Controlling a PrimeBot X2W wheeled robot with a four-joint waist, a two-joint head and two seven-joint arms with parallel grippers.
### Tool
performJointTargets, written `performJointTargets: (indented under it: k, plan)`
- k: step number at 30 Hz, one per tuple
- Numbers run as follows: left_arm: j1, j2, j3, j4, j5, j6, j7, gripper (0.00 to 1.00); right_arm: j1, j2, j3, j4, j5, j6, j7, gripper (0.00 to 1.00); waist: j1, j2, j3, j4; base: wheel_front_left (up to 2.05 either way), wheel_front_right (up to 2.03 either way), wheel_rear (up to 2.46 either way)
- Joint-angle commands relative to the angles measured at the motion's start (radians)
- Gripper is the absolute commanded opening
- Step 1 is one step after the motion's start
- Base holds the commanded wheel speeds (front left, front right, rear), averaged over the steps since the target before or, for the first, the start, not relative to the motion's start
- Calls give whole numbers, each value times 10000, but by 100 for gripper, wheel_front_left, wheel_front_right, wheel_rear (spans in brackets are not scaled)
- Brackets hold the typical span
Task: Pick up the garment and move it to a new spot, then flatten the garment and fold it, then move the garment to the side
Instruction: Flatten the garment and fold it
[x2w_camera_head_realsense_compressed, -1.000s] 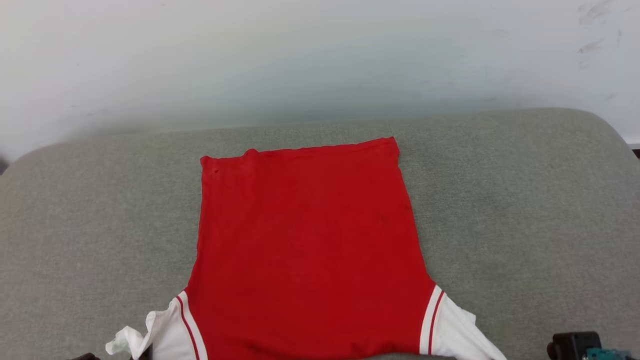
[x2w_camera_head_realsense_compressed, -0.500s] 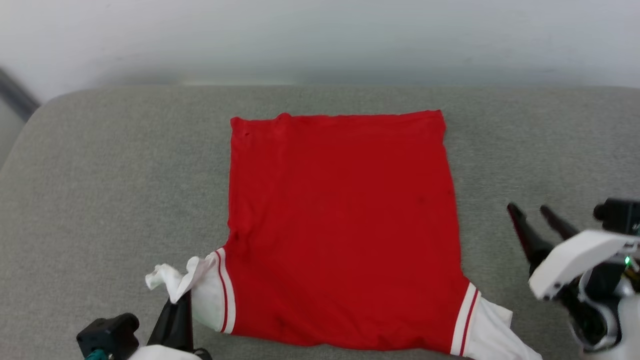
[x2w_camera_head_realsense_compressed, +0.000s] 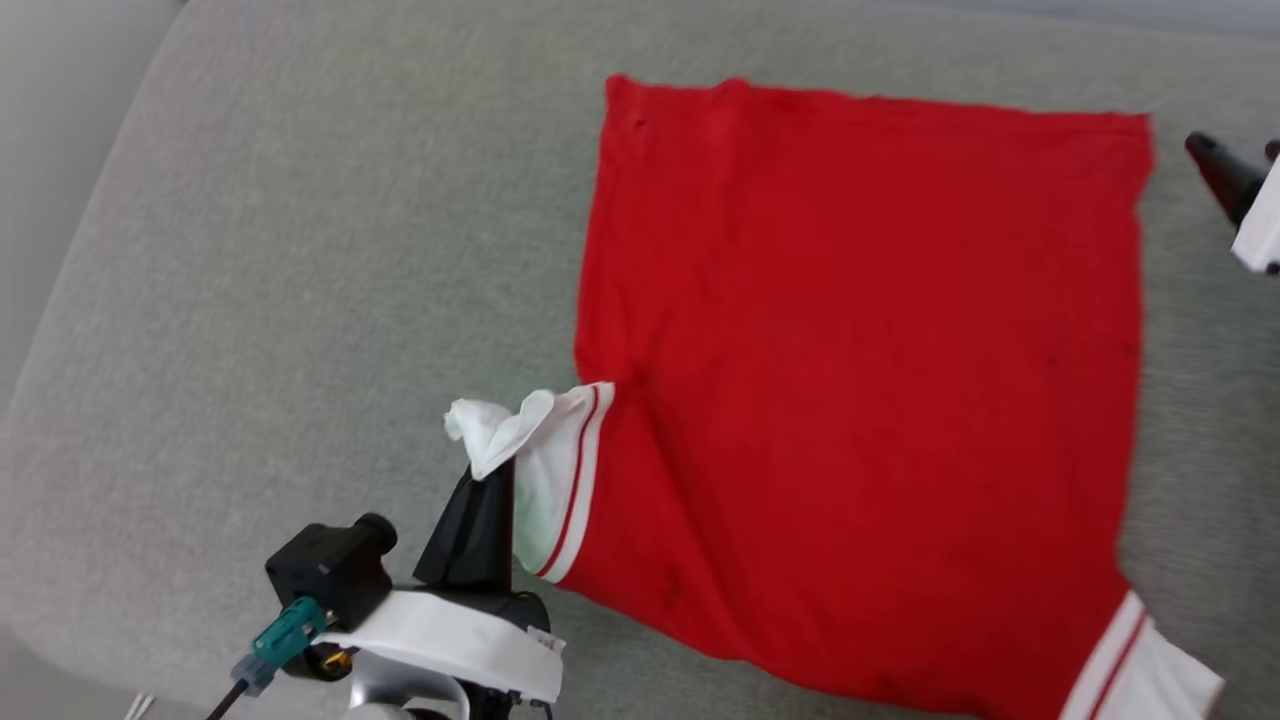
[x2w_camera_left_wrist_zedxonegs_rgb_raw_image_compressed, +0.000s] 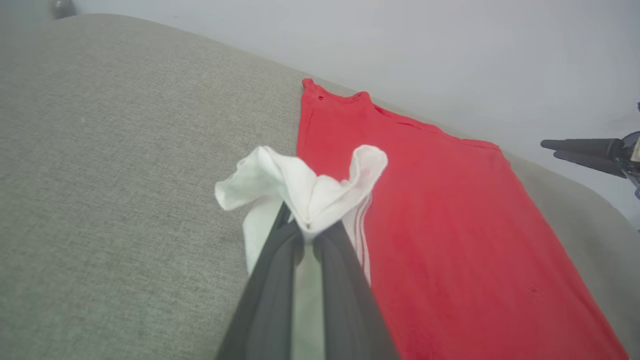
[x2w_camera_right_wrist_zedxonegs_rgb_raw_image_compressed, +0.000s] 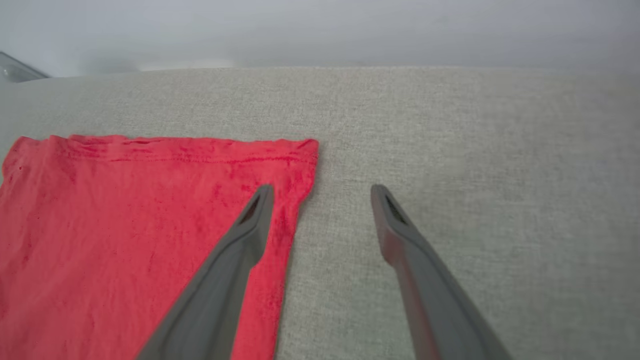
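Item one: garment (x2w_camera_head_realsense_compressed: 860, 380), a thin red jersey shirt with white short sleeves and red-and-white striped trim; I see it spread nearly flat, plain red side up, on item two.

Item two: grey woven cushion (x2w_camera_head_realsense_compressed: 300, 250), broad and round-edged; a pale wall (x2w_camera_right_wrist_zedxonegs_rgb_raw_image_compressed: 320, 30) stands behind it.

Item three: left gripper (x2w_camera_left_wrist_zedxonegs_rgb_raw_image_compressed: 307, 231), two long dark fingers clenched on the bunched left sleeve (x2w_camera_left_wrist_zedxonegs_rgb_raw_image_compressed: 300, 187); the white cloth ruffles up past the fingertips.

Item four: right gripper (x2w_camera_right_wrist_zedxonegs_rgb_raw_image_compressed: 322, 192), jaws released and spread wide, grasping nothing; one finger hangs over the garment's far right corner by the hem, the other over bare cushion; I cannot tell whether either touches down.

Item five: right sleeve (x2w_camera_head_realsense_compressed: 1150, 670), white, lying loose on the cushion at the garment's near right corner.
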Motion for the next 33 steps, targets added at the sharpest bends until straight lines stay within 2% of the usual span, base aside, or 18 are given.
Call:
performJointTargets:
  k: [1,6,10,11,12,13,17,20,22,28,33]
  plan:
    - [-192,-50,2,52,-25,-75,-58,0,-191,-53,68,131,-76,0,58,100,-3,-1,702,696,0,0,0]
    - [-562,-338,-127,542,-68,-422,-250,0,-1217,-75,365,1369,-114,-2,511,100,-3,-1,1103,969,0,0,0]
    - [-723,-451,-154,883,-120,-648,-343,0,-1311,114,808,2338,39,0,1171,100,-3,-1,1166,971,0,0,0]
    - [-762,-452,-157,962,-127,-679,-354,0,-1269,120,900,2583,37,0,1412,82,-3,-1,1152,956,0,0,0]
    - [-785,-470,-157,1018,-151,-736,-369,0,-1215,147,944,2835,56,0,1600,30,-3,-1,1123,939,0,0,0]
    - [-787,-480,-165,1100,-153,-762,-374,0,-1179,161,963,3038,87,0,1780,0,-3,-1,1085,922,0,0,0]
    - [-778,-482,-135,1380,-238,-862,-403,0,-1266,79,1013,3348,134,-2,1783,0,-3,-1,800,844,0,0,0]
    - [-539,-544,-12,1609,-539,-875,-313,0,-1355,-148,1250,3196,115,-2,1543,0,-3,-1,367,708,0,0,0]
    - [-446,-379,116,1786,-576,-788,-294,0,-1350,-376,1625,2962,70,-3,1432,0,-3,-1,-10,527,0,0,0]
    - [250,124,600,1966,-730,-415,-257,0,-441,-760,2846,1697,683,-3,1196,0,-3,-1,-1263,-469,0,0,0]
    - [949,642,1043,1765,-828,-33,-195,0,1323,-1508,3570,7,1458,-3,1460,0,-3,-1,-2087,-1471,0,0,0]
